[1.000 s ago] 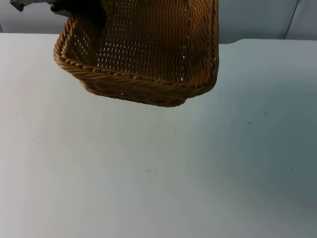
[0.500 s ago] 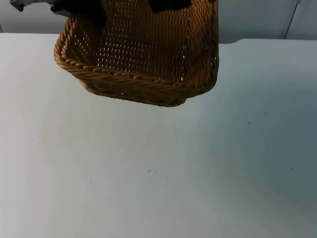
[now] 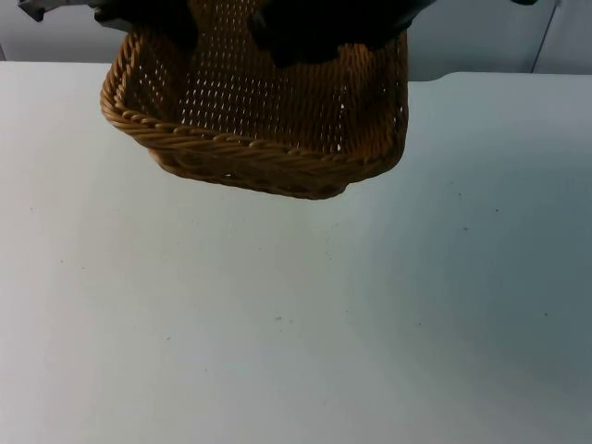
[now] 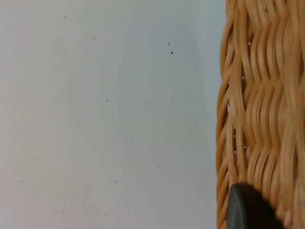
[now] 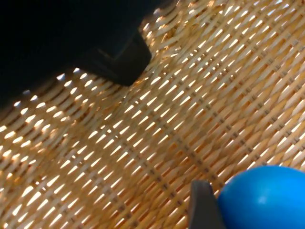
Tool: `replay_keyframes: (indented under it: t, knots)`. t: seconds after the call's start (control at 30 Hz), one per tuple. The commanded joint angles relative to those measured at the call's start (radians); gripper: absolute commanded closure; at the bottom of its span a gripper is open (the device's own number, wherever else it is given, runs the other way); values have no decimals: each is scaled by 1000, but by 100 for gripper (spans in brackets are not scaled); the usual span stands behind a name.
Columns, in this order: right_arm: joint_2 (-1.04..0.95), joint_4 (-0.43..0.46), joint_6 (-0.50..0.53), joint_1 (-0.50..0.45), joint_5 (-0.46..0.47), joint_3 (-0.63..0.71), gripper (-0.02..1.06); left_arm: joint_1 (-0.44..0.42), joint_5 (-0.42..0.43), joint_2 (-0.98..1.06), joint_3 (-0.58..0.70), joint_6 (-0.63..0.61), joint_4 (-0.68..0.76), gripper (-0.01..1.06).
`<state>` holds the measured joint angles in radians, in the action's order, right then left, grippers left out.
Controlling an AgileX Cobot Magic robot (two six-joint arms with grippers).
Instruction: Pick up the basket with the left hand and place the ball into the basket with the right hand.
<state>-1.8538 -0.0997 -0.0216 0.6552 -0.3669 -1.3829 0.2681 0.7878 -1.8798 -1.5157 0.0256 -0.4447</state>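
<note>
The left gripper (image 3: 153,20) pinches the basket (image 3: 268,102) rim, holding it above the desk's (image 3: 296,305) far edge. The right gripper (image 3: 305,37), inside the basket, clamps the ball (image 5: 264,198); next it should let go.

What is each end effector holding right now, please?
Left end effector: closed on the raised basket's rim.
Right end effector: over the basket, closed on the blue ball.

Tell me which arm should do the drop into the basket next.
Right. Its claw holds the blue ball right above the basket's woven floor. The left claw is occupied gripping the lifted basket's rim.
</note>
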Motion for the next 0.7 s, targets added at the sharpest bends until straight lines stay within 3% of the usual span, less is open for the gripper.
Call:
replay_keyframes:
  t: [0.0, 0.13, 0.17, 0.23, 0.27, 0.3, 0.4, 0.67]
  knots:
    - [-5, -4, -4, 4, 12, -4, 92, 3, -18, 8, -5, -6, -28, 105]
    - [-5, -11, 1, 4, 17, -4, 61, 3, -18, 8, -5, -6, -28, 105]
    - [-5, -11, 1, 4, 17, -4, 61, 3, -18, 8, -5, -6, -28, 105]
    - [-5, -22, 1, 4, 22, -4, 43, 3, -18, 8, -5, -6, -28, 105]
    - [-5, -33, 1, 4, 33, -4, 26, 3, -18, 8, -5, -6, -28, 105]
    - [-5, -33, 1, 4, 33, -4, 26, 3, -18, 8, -5, -6, -28, 105]
    - [-5, -41, 2, 4, 50, -4, 1, 3, -15, 8, -5, -6, -28, 105]
    - [-5, -46, 2, 4, 63, -4, 0, 3, -15, 8, -5, -2, -28, 105]
